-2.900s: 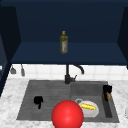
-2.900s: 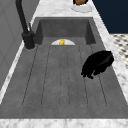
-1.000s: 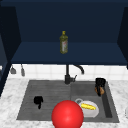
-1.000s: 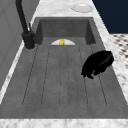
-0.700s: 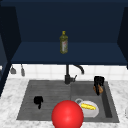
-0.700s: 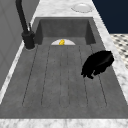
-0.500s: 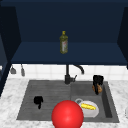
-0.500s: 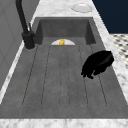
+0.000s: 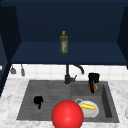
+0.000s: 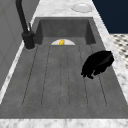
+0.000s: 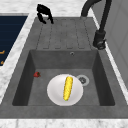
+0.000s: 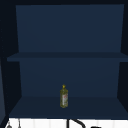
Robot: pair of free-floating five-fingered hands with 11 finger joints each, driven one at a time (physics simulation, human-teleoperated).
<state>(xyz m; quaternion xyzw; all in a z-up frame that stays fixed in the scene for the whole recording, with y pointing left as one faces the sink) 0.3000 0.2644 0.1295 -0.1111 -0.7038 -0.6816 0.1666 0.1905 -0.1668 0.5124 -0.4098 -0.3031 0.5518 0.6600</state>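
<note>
**Right hand at the back of the basin, beside a small brown thing**

The right hand point(image 9: 94, 78) hangs over the back right corner of the basin point(image 9: 106, 100), just right of the faucet point(image 9: 67, 75). A small brown thing point(image 9: 90, 87) sits against its lower edge. I cannot tell whether the hand grips it or only touches it. The step in hand looks like the handling of that brown thing above the basin. Judged from here, a move calls for keeping clear of the faucet and the basin's back wall, and of the plate point(image 11: 53, 92) lower in the basin.

The left hand point(image 9: 38, 100) hovers idle over the draining board point(image 9: 50, 92) near its front. Its fingers are curled downward around nothing.

Counted:
- two hands
- one brown thing
- one faucet
- one white plate in the basin, with one corn cob point(image 11: 67, 88) lying on it
- one red ball point(image 9: 67, 115) close in front of the front camera
- one round white dish point(image 10: 81, 7) on the tabletop point(image 9: 10, 100) beyond the basin
- one yellowish bottle point(image 9: 63, 42) standing upright on the lower shelf point(image 9: 37, 53) of the cabinet above
</note>
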